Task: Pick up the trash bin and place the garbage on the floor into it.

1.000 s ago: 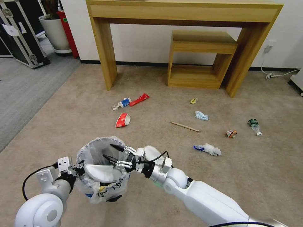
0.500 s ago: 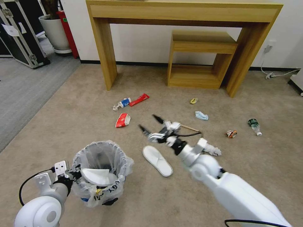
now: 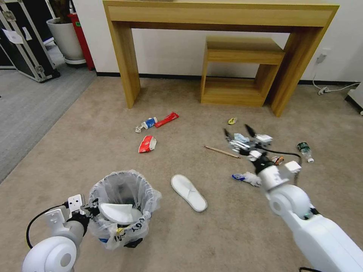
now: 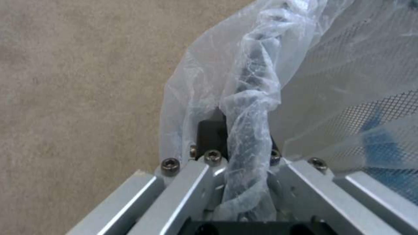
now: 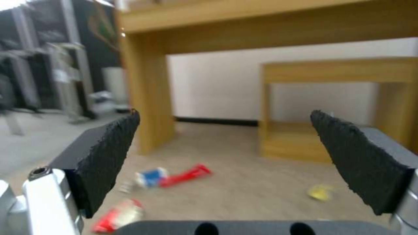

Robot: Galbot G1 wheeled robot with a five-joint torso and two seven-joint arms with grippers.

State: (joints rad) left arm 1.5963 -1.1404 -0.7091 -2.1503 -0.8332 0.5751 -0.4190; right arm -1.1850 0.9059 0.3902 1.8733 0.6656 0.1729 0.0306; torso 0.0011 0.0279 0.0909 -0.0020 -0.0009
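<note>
Black bin, head view: the small round black trash bin [image 3: 123, 206] lined with a crinkly translucent white plastic bag stands on the beige-tan short-pile carpet floor [image 3: 94, 151], near the robot on its left side.
Bin contents: one white slipper [image 3: 115, 212] lies inside, leaning against the bag.
Left gripper, head view: the left gripper [image 3: 92, 206] sits at the bin's near-left rim, touching the bag.
Right gripper, head view: the right gripper [image 3: 239, 133] hangs out to the right, above the crumpled light-blue mask [image 3: 241, 137]; its jaws are spread wide with nothing between them.
Litter on the floor, head view: a second white slipper [image 3: 188, 192] lies just right of the bin; a red-and-white paper cup [image 3: 147, 144], a red wrapper [image 3: 166, 119] and a blue-and-white tube [image 3: 146, 124] lie further out; a wooden stick [image 3: 222, 152], a crumpled white-and-blue plastic bag, a small yellow scrap [image 3: 232, 120] and a green-labelled clear bottle [image 3: 304, 151] lie on the right.
Furniture, head view: a light wooden desk [image 3: 223, 15] stands against the wall with a low wooden shelf unit [image 3: 242, 71] under it.
Left wrist view: the left gripper's [image 4: 244, 176] jaws are closed on a twisted fold of bag over the bin's rim [image 4: 252, 98], with carpet [image 4: 78, 81] beside it.
Right wrist view: the two black pads [image 5: 109, 156] stand far apart and hold nothing; beyond them lie the red wrapper [image 5: 185, 174], the paper cup [image 5: 117, 215] and the yellow scrap [image 5: 321, 192] on the carpet.
</note>
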